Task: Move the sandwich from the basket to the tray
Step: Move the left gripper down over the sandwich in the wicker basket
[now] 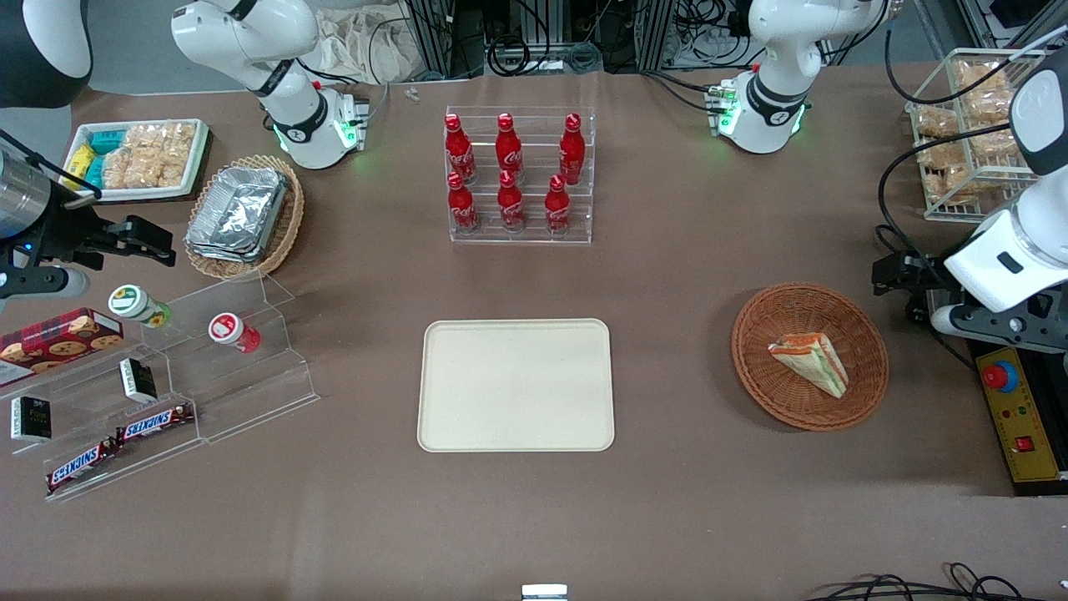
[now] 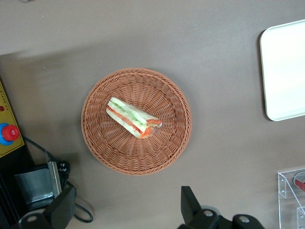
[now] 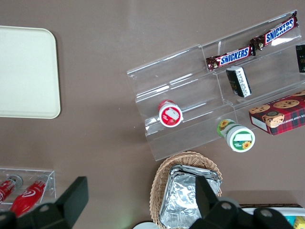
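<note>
You have one sandwich (image 1: 811, 361) to deal with, and it lies on its side inside the one round reddish-brown basket (image 1: 755, 367) toward the working arm's end of the counter (image 1: 667, 501). From the wrist camera you see its green and red filling stripes and the basket's woven rim all around it, the wedge resting near the middle of the bowl. Your pincer (image 2: 128, 210) hangs above the counter just outside the basket's rim, its two fingers (image 2: 189, 204) spread wide with nothing between them; the sandwich sits well apart from them, lower down and not touched. You have one cream-beige tray (image 1: 516, 385), bare, lying flat near the middle of the counter, apart from the basket. Count six red cola bottles (image 1: 506, 171) standing in two rows of three in a clear rack farther from the front camera than the tray. Toward the parked arm's end you find two Snickers bars (image 1: 117, 442) on a clear stepped stand and one lighter oval basket holding foil containers (image 1: 238, 213).
</note>
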Motion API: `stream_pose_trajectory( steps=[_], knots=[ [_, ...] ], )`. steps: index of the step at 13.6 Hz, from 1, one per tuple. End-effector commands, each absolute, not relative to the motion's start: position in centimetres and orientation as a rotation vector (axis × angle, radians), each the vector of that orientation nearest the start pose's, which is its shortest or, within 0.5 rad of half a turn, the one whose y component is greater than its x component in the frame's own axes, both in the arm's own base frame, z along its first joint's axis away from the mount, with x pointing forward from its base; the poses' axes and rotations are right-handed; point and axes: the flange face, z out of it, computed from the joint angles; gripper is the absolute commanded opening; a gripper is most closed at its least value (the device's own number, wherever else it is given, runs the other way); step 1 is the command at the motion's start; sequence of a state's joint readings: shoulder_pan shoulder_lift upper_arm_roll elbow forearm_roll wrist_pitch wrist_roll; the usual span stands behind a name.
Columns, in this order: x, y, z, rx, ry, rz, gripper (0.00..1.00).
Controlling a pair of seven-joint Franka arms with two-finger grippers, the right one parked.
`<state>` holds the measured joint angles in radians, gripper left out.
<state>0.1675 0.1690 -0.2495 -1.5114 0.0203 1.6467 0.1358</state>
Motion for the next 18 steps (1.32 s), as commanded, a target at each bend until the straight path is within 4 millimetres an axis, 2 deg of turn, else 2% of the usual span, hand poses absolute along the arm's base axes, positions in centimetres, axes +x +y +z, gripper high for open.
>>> stream_pose_trajectory(
  steps=[1,3,5,7,9,12,14,18],
  knots=[
    [61.0,-3.2,56.6,-3.163,0.342,0.062,1.00],
    [61.2,-3.2,56.4,-3.166,0.288,0.070,1.00],
    [61.6,-3.0,55.0,-3.166,0.199,0.107,1.00],
    [62.3,-3.0,53.2,-3.128,-0.191,0.099,1.00],
    [62.4,-3.3,49.4,-3.067,-0.477,0.048,1.00],
    [61.6,-2.9,42.4,-2.989,-0.666,-0.014,1.00],
    [61.3,-2.6,38.0,-2.950,-0.856,-0.071,1.00],
    [61.0,-2.6,32.3,-2.836,-1.118,0.001,1.00]
  ],
)
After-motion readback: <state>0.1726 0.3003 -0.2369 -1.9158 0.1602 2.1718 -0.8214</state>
